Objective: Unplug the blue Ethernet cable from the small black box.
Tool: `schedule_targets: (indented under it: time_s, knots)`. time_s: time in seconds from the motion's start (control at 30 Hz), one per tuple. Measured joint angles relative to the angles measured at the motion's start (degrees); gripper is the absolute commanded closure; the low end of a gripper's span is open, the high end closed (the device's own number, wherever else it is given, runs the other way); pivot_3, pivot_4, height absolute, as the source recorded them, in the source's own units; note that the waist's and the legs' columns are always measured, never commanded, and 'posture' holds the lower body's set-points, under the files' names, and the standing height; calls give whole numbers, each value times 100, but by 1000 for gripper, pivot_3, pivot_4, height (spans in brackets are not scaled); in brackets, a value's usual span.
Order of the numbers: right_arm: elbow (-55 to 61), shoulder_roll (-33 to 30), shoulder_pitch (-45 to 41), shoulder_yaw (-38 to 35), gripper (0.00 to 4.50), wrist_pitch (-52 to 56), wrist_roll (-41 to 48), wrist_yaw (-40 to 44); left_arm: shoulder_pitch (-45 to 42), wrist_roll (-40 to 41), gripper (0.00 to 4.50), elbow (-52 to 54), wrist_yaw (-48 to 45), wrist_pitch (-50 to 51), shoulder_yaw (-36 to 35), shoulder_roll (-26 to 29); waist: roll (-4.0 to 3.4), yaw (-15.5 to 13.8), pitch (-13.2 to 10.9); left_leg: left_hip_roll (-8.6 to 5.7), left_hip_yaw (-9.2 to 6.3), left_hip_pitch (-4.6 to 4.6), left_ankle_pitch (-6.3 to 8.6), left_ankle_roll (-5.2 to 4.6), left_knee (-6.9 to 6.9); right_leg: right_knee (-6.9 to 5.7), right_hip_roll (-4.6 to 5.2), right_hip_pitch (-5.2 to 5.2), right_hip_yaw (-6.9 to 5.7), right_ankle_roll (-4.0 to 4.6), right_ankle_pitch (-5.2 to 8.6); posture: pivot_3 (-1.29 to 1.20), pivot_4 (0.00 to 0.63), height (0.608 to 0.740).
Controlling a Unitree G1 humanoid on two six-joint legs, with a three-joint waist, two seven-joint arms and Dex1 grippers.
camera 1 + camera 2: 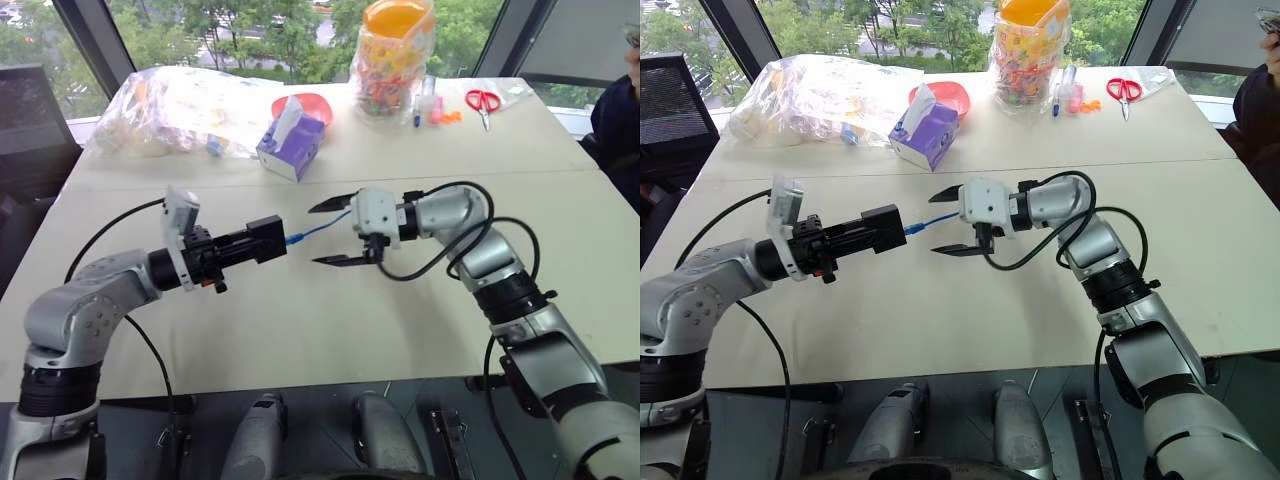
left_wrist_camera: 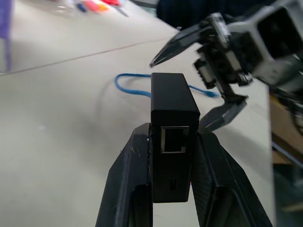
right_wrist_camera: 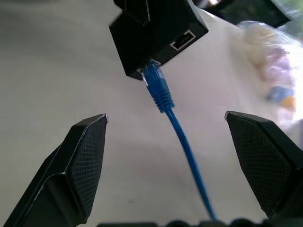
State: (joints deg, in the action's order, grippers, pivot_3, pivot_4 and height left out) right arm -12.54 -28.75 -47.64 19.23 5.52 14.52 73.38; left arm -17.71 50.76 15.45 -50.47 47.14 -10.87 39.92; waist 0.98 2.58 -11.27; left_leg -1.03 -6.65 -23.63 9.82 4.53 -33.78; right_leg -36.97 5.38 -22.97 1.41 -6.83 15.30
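My left gripper (image 1: 262,242) is shut on the small black box (image 1: 266,239) and holds it level above the table. In the left wrist view the box (image 2: 173,113) sits between both fingers (image 2: 128,179), an empty port facing the camera. The blue Ethernet cable (image 1: 318,229) runs from the box's far end toward my right gripper (image 1: 335,233). That gripper is open, one finger above the cable and one below, touching neither. In the right wrist view the blue plug (image 3: 154,80) sits at the box's (image 3: 151,33) lower port, and the cord passes down between the spread fingers (image 3: 80,161).
At the back of the white table (image 1: 300,330) stand a purple tissue box (image 1: 290,145), a red bowl (image 1: 312,103), a clear plastic bag (image 1: 180,105) and a jar of sweets (image 1: 395,60). Red scissors (image 1: 483,100) lie far right. A person's sleeve (image 1: 620,125) shows at the right edge.
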Motion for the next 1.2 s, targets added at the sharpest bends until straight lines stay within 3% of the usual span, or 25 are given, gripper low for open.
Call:
schedule_targets:
  time_s: [0.13, 0.37, 0.83, 0.93, 1.03, 1.2]
  knots:
    - [0, 71, -235, -11, 383, 1133, 478, 499, 18, 1, 4028, -15, -398, -9, -66, 287, 0, -6, 0, 0, 2, -23, 0, 1, 1, 0, 4, -27, 0, 3, 0, 0, 150, 726]
    - [-6, 388, -519, -32, 383, 2376, 904, 770, -44, 1, 4028, -92, -589, -22, -123, 314, -1, -12, 0, -1, 2, -75, 0, 0, 0, 0, 3, -72, -6, -3, -3, 0, 150, 726]
    - [-510, 750, -806, -29, 383, 2616, 801, 797, -69, 230, 4028, -55, -558, 0, -176, 290, -1, -4, 0, -1, 2, -75, 0, 0, -2, -3, 2, -72, -7, -10, -7, 0, 150, 726]
    - [-741, 785, -858, -25, 1152, 2478, 663, 802, -67, 238, 4028, -16, -532, 0, -181, 291, -1, -4, 0, -1, 2, -75, -1, 0, -3, -3, 2, -71, -7, -15, -10, 0, 150, 726]
    - [-884, 810, -884, -25, 2616, 2383, 582, 810, -64, 244, 4028, 52, -519, -1, -184, 291, -1, -5, 0, -1, 2, -75, -1, 0, -4, -3, 2, -71, -7, -17, -10, 0, 150, 726]
    - [-1038, 836, -950, -26, 2616, 2318, 476, 905, 22, 248, 4028, 96, -496, -1, -188, 291, -1, -2, 0, -1, 2, -75, -1, 0, -4, -5, 1, -72, -7, -17, -11, 0, 150, 726]
